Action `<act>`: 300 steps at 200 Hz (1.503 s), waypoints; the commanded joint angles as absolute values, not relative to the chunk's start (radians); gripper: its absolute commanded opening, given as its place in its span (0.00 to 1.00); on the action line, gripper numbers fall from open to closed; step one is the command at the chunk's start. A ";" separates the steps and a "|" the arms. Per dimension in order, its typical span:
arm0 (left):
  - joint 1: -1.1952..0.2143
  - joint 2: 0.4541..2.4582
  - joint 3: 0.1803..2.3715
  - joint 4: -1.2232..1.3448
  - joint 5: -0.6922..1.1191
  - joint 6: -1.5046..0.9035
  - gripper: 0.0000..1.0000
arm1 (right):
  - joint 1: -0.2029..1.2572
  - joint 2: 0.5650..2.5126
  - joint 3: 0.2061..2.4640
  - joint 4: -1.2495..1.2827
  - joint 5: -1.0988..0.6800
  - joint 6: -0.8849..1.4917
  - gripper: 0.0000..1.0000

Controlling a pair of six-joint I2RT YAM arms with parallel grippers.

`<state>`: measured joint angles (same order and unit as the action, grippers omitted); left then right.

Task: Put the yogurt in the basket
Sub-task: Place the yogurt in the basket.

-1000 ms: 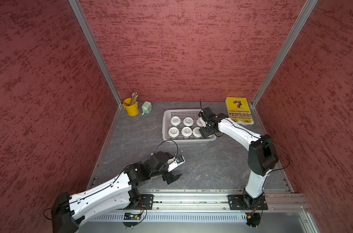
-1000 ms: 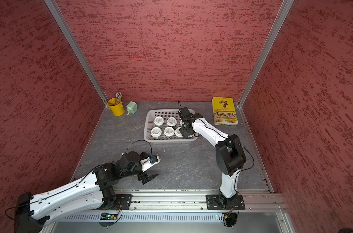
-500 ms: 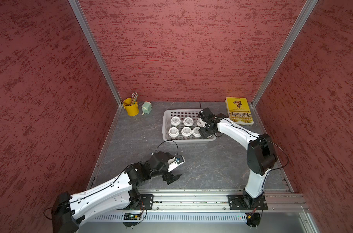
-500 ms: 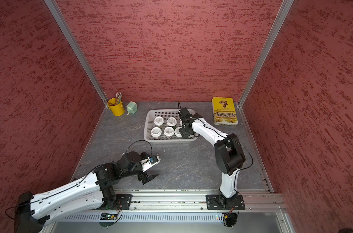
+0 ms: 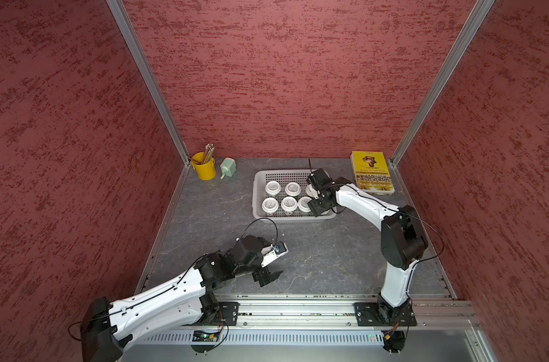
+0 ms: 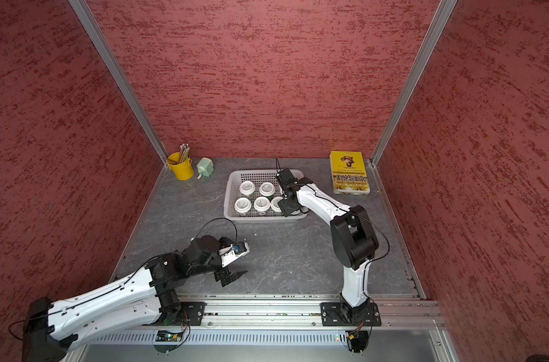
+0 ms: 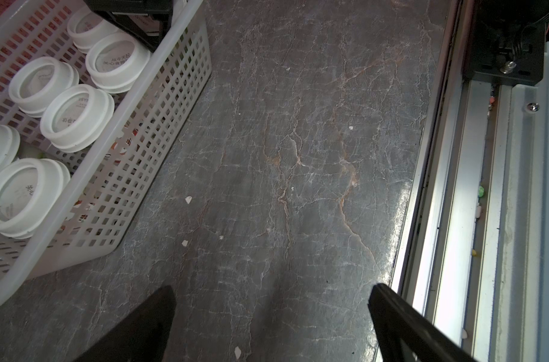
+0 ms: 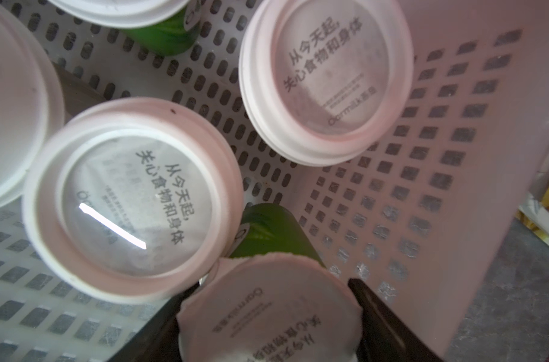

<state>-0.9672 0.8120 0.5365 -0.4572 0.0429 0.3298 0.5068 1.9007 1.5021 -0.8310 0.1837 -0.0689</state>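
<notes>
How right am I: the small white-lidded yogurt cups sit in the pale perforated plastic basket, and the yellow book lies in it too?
One slip: both top views show the yellow book lying on the grey table, apart from the pale perforated plastic basket. The white-lidded yogurt cups do sit in it.

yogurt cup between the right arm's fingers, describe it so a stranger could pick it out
Find the pale perforated basket at the middle back of the grey table. In its corner nearest the right arm's base, one yogurt cup sits between the fingers of the right gripper. Unlike the raised-rim lids beside it, its top is flat with a ragged edge.
</notes>
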 commanded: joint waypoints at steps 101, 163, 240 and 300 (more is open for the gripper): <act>-0.975 0.817 0.523 -0.466 0.033 0.341 1.00 | 0.494 1.916 1.488 -0.807 0.178 -0.074 0.86; -0.978 0.825 0.524 -0.464 0.041 0.345 1.00 | 0.494 1.873 1.501 -0.834 0.169 -0.078 0.86; -0.977 0.837 0.525 -0.464 0.056 0.351 1.00 | 0.494 1.757 1.495 -0.886 0.117 -0.084 0.86; -0.975 0.778 0.542 -0.451 0.026 0.314 1.00 | 0.494 1.599 1.518 -0.896 0.032 -0.078 0.86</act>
<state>-0.9718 0.8211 0.5362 -0.4572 0.0433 0.3302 0.5022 1.6817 1.4979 -0.8860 0.0875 -0.0792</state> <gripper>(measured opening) 0.994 0.860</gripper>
